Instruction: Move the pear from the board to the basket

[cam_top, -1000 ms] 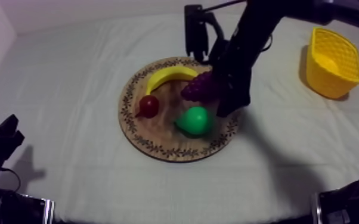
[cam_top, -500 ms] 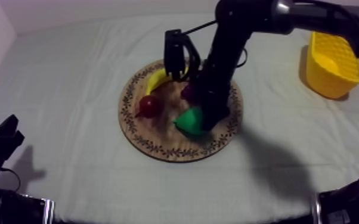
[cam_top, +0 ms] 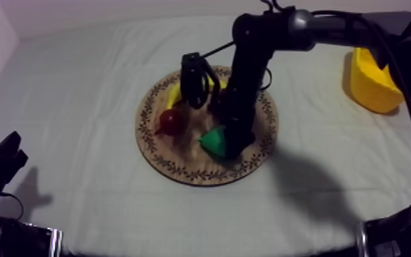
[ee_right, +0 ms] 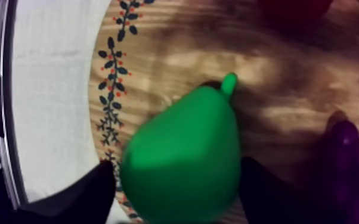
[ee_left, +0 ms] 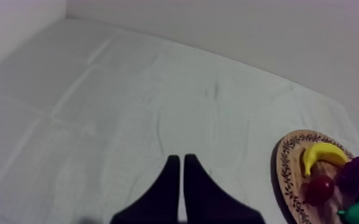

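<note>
Left gripper: lower left of the top view, above the cloth, fingers pressed together into a narrow wedge. Wooden board: centre. On it, small red fruit at its left; banana toward its upper edge; pear just right of middle. Right gripper: down over the pear, fingers apart, one at each flank. Grapes: beside the pear. Yellow basket: upper right, well apart.

Yellow banana lies curved. Small red fruit sits just beside one end of it. Dark purple bunch of grapes lies close beside both. Grey-white cloth covers the table, with shallow creases.
</note>
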